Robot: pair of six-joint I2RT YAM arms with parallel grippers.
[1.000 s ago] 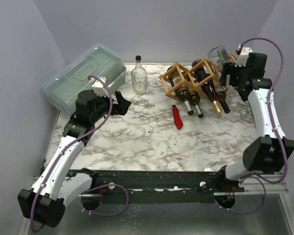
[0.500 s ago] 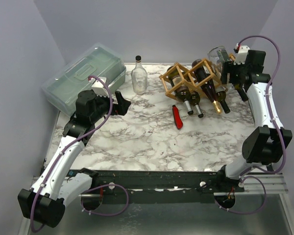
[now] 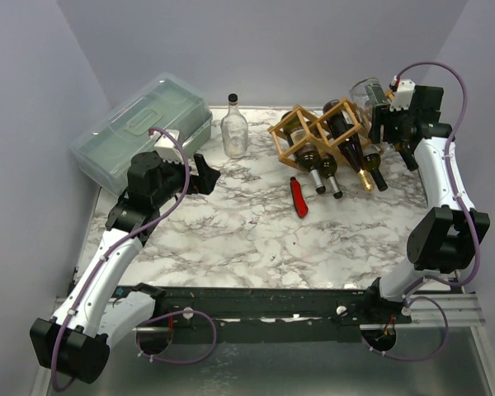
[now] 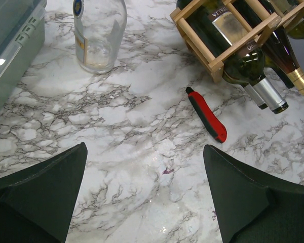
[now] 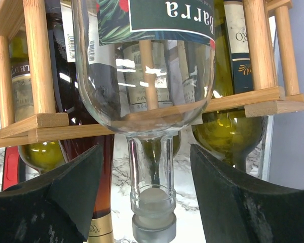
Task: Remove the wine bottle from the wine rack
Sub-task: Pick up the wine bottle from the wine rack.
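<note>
Well to the left of the wine rack (image 3: pixel 323 132), the left jaws hung spread wide over the table (image 4: pixel 142 131) with nothing between them; we took this as waiting clear of the work. Just in front of the rack's left half lay a red knife (image 4: pixel 206 115), which had no part in the job. At the rack's right end the wine bottle (image 5: pixel 144 76) lay on top of the lattice, above the dark bottles (image 3: pixel 348 150) that filled the cells, so we judged it the easiest to lift free. The right jaws stood parted on either side of its neck (image 5: pixel 147 162), touching nothing and gripping nothing, set there, we thought, for a grasp. The bottle was clear glass and apparently empty, with a dark-green label (image 5: pixel 157 15) and a pale stopper (image 5: pixel 153 212).
</note>
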